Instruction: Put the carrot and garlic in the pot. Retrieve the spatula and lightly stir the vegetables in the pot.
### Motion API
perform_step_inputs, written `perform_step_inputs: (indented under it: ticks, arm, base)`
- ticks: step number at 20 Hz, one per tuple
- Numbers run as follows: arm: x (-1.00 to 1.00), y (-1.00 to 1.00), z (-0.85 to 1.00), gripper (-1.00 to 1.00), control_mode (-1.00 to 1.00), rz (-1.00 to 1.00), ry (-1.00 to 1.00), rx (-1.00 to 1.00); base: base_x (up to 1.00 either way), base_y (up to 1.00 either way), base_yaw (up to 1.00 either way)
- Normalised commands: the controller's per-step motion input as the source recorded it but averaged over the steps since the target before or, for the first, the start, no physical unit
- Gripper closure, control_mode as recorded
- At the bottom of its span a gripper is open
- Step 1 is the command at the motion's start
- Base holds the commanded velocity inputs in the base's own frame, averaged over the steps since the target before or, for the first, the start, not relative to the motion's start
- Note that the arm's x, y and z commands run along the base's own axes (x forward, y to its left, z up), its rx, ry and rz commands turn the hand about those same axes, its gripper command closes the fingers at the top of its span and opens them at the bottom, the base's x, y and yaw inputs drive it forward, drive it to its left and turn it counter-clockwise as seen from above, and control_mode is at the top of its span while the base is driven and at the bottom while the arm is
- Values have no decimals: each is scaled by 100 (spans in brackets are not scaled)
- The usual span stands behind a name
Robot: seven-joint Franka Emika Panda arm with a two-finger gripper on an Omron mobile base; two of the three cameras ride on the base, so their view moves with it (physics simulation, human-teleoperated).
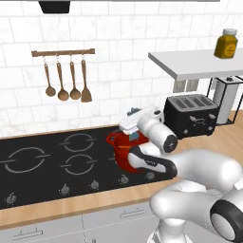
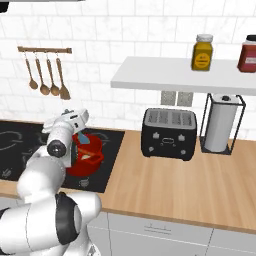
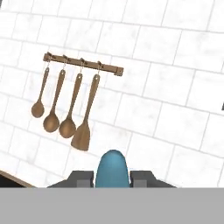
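The spatula reads as a smooth light-blue rounded shape, rising between my two dark finger tips in the hand view; my fingers are closed on it. In the right base view a light-blue patch sits over the mouth of the pot, just below my hand. In the left base view the same blue shows at the pot's rim.

The pot is bright red and round, standing on the right part of the black cooktop. Something pale lies inside it in the right base view; I cannot tell carrot from garlic there.

My gripper points at the white tiled wall, where a wooden rail carries three brown spoons and a brown wooden spatula.

To the right on the wooden counter stands the black toaster, well apart from the pot.
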Motion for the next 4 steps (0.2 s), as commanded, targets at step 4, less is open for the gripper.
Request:
perform_step_inputs:
  ticks: [4]
  arm:
    - [-5,0,-22,100,-100,0,-8,0]
  base:
    - [0,0,0]
